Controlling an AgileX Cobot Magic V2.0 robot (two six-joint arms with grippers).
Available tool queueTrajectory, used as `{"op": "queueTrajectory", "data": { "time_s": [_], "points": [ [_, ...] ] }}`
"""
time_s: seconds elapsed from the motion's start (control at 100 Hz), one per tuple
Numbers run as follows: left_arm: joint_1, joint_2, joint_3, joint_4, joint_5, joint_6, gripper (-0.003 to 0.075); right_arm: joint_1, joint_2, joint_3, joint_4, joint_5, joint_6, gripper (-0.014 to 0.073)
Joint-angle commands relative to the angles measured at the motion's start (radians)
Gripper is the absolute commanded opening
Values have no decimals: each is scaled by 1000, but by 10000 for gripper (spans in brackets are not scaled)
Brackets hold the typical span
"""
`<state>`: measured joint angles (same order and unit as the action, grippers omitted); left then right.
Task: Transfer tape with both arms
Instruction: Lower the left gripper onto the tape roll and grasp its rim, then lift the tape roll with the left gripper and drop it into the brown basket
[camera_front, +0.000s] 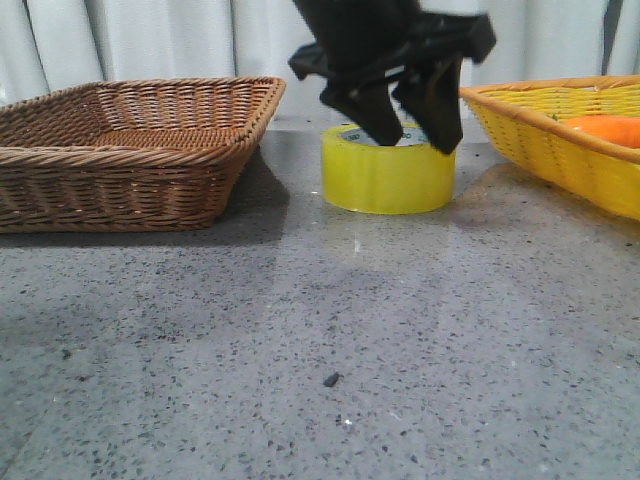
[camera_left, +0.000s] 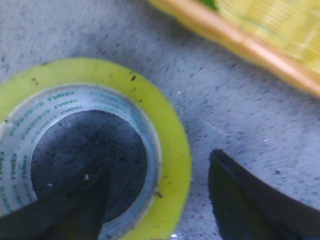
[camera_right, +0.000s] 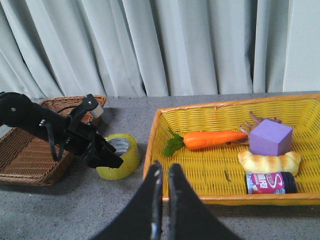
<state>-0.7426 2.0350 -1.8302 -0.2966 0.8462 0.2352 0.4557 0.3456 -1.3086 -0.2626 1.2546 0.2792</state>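
The yellow tape roll (camera_front: 388, 178) lies flat on the grey table between the two baskets. It also shows in the left wrist view (camera_left: 172, 145) and the right wrist view (camera_right: 120, 156). My left gripper (camera_front: 405, 128) hangs open just above the roll, one finger over the white core, the other outside the roll's wall (camera_left: 159, 200). The jaws straddle the wall without touching it. My right gripper (camera_right: 163, 172) is shut and empty, held high over the near rim of the yellow basket, away from the tape.
A brown wicker basket (camera_front: 120, 150) stands left of the tape. A yellow basket (camera_right: 260, 190) stands right of it, holding a carrot (camera_right: 212, 140), a purple block (camera_right: 270, 137), a bread piece (camera_right: 270, 162) and a small jar (camera_right: 270, 182).
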Motion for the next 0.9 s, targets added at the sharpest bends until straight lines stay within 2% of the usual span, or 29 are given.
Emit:
{"op": "queueTrajectory", "data": {
  "time_s": [0.0, 0.13, 0.18, 0.21, 0.22, 0.23, 0.3, 0.54, 0.68, 0.78, 0.89],
  "points": [
    [6, -41, -35, -14, -58, -8, 391, -4, 23, -11, -28, -63, 2, -67],
    [6, -20, -35, -14, -88, -8, 377, -4, 23, -9, -30, -67, 2, -67],
    [6, -20, -35, -12, -97, -8, 321, -4, 26, -9, -30, -73, 2, -67],
    [6, -20, -35, -12, -102, -8, 259, -4, 28, -9, -32, -75, 2, -67],
    [6, -20, -35, -12, -104, -8, 200, -4, 30, -9, -32, -77, 2, -67],
    [6, -22, -35, -12, -104, -8, 200, -4, 30, -9, -32, -78, 2, -67],
    [6, -31, -44, -12, -116, -5, -25, -4, 37, -7, -34, -95, 2, -67],
    [6, -143, -203, -9, -146, 9, -21, -4, 63, -7, -38, -163, 2, -67],
    [25, -244, -271, 151, -93, 23, -21, -4, 86, -7, -40, -186, 2, -67],
    [62, -279, -271, 340, 10, 22, -21, -4, 107, 1, -40, -201, 2, -67],
    [135, -266, -254, 426, 181, 22, -21, -4, 116, 38, -36, -224, 2, -67]
  ]
}}
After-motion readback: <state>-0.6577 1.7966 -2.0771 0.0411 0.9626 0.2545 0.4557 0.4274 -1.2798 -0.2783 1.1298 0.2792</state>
